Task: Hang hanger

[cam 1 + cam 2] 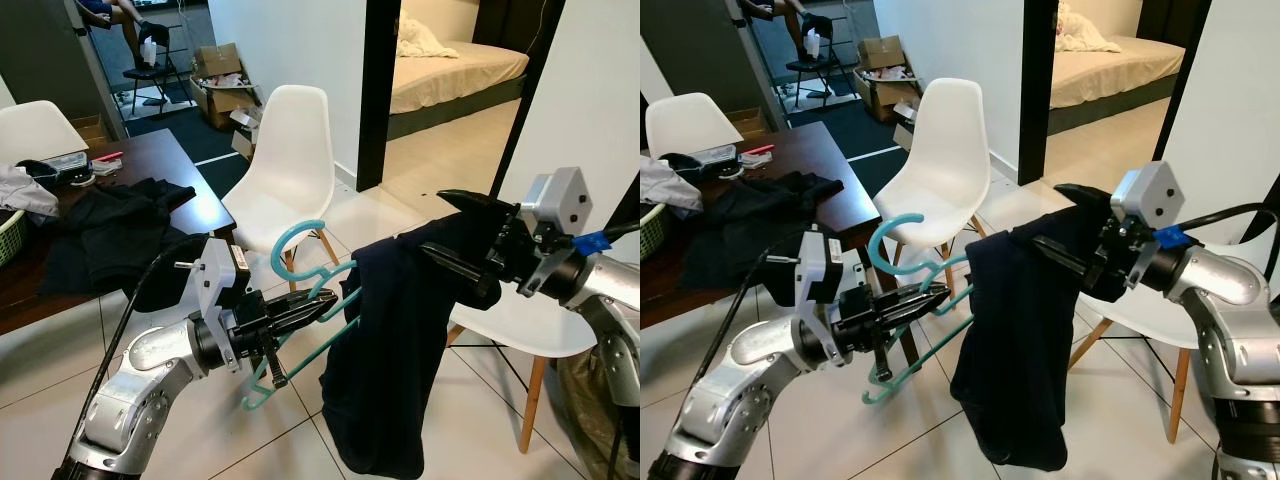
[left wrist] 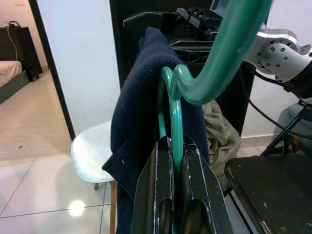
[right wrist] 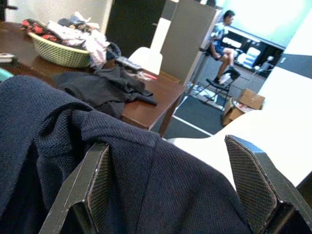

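- The hanger [image 1: 300, 300] is one piece of glossy teal plastic, a rounded rod bent into a curved hook at the top with wavy shoulders below; it is held in the air in front of the robot, over the pale tiled floor [image 1: 60, 370].
- The left gripper [image 1: 325, 309] has its two long black fingers pressed together on the hanger's rod; in the left wrist view the rod runs up from between the flat finger pads [image 2: 195, 180].
- One dark navy garment [image 1: 390, 350] of fine knit texture hangs in a long fold from the hanger's far shoulder, which reaches into the cloth.
- The right gripper's fingers stand spread apart; the cloth lies draped across and between them, and their ribbed black pads [image 3: 97, 187] show either side of it.
- Three white moulded plastic chairs show: one [image 1: 290, 150] behind the hanger, one [image 1: 520, 330] under the right arm, one [image 1: 35, 130] beyond the table.
- One dark wooden table [image 1: 170, 160] has a smooth shiny top, bearing a heap of black clothes [image 1: 110, 230] and a green woven basket [image 3: 58, 51] of laundry.
- A person [image 3: 222, 41] sits on a black chair in the far room; cardboard boxes [image 1: 220, 85] lie nearby.
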Robot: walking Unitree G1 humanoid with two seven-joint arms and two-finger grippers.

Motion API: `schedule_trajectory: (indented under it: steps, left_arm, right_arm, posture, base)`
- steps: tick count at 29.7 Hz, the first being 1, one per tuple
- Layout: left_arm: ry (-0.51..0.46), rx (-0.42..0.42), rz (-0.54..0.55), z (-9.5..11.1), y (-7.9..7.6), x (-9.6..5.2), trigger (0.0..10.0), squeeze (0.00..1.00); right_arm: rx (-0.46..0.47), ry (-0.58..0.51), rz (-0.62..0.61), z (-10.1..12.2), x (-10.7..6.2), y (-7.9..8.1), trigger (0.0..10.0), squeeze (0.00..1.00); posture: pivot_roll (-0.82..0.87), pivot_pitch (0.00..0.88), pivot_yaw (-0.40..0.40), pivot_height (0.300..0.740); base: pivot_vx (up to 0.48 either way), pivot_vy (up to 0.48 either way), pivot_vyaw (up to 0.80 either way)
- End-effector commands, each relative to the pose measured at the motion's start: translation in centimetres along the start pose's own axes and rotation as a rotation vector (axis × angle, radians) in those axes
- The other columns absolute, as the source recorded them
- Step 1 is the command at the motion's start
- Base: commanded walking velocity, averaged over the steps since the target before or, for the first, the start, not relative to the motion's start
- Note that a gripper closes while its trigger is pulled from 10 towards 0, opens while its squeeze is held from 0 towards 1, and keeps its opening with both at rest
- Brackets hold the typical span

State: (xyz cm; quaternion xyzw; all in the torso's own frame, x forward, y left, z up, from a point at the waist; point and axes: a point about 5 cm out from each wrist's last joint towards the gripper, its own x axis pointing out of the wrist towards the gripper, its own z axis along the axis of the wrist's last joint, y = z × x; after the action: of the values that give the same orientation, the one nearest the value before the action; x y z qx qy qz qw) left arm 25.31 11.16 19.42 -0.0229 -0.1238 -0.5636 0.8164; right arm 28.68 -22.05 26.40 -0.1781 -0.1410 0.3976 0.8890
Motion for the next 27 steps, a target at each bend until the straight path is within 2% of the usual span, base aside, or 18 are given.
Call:
schedule_trajectory:
  steps: [1, 3, 9, 12, 15, 18, 23, 24, 26, 27]
  left_arm:
    - [0.030, -0.020, 0.019, -0.8, 0.1, -0.3, 0.0, 0.00]
    - [0.022, -0.007, 0.052, -0.7, 0.4, -0.3, 0.0, 0.00]
    - [0.005, 0.036, 0.154, -0.4, 1.5, -0.6, 0.0, 0.00]
    - [-0.025, 0.106, 0.343, 0.1, 3.5, -1.4, 0.0, 0.00]
    - [-0.038, 0.123, 0.404, 0.3, 4.1, -1.5, 0.0, 0.00]
    - [-0.111, 0.154, 0.528, 1.4, 5.2, -1.6, 0.0, 0.00]
    - [-0.137, 0.173, 0.571, 1.8, 5.4, -1.5, 0.0, 0.00]
    - [-0.146, 0.199, 0.606, 2.3, 5.7, -1.5, 8.3, 0.00]
    - [-0.152, 0.217, 0.629, 2.6, 5.8, -1.5, 8.3, 0.00]
    - [-0.153, 0.252, 0.655, 3.0, 6.0, -1.4, 10.0, 0.00]
  right_arm:
    - [-0.021, -0.091, -0.147, 1.5, -0.8, -1.9, 10.0, 0.00]
    - [0.003, -0.109, -0.225, 1.4, -1.3, -2.8, 10.0, 0.00]
    - [0.026, -0.072, -0.251, 0.2, -2.6, -3.1, 10.0, 0.00]
    - [0.071, -0.007, -0.215, -1.7, -3.7, -2.3, 10.0, 0.00]
    - [0.085, -0.004, -0.212, -2.0, -3.7, -2.0, 10.0, 0.00]
    - [0.131, -0.041, -0.272, -2.4, -3.4, -2.0, 10.0, 0.00]
    - [0.175, -0.089, -0.320, -2.4, -3.0, -2.3, 10.0, 0.00]
    - [0.213, -0.119, -0.347, -2.6, -2.4, -2.3, 10.0, 0.00]
    - [0.239, -0.137, -0.363, -2.8, -2.0, -2.2, 10.0, 0.00]
    - [0.268, -0.153, -0.379, -3.0, -1.3, -2.0, 10.0, 0.00]
  posture:
    - [-0.01, 0.000, 0.052, 0.740]
    - [-0.01, 0.000, 0.052, 0.740]
    - [0.00, 0.000, 0.046, 0.740]
    - [0.00, 0.000, 0.045, 0.740]
    - [-0.01, 0.000, 0.043, 0.740]
    - [0.00, 0.000, 0.043, 0.740]
    - [-0.01, 0.000, 0.042, 0.740]
    - [-0.01, 0.000, 0.038, 0.740]
    - [-0.01, 0.000, 0.038, 0.740]
    - [-0.01, 0.000, 0.035, 0.740]
  base:
    - [0.000, 0.000, 0.00]
    - [0.000, 0.000, 0.00]
    - [0.000, 0.000, 0.00]
    - [0.000, 0.000, 0.00]
    - [0.000, 0.000, 0.00]
    - [0.000, 0.000, 0.00]
    - [0.000, 0.000, 0.00]
    - [0.000, 0.000, 0.00]
    - [0.000, 0.000, 0.00]
    - [0.000, 0.000, 0.00]
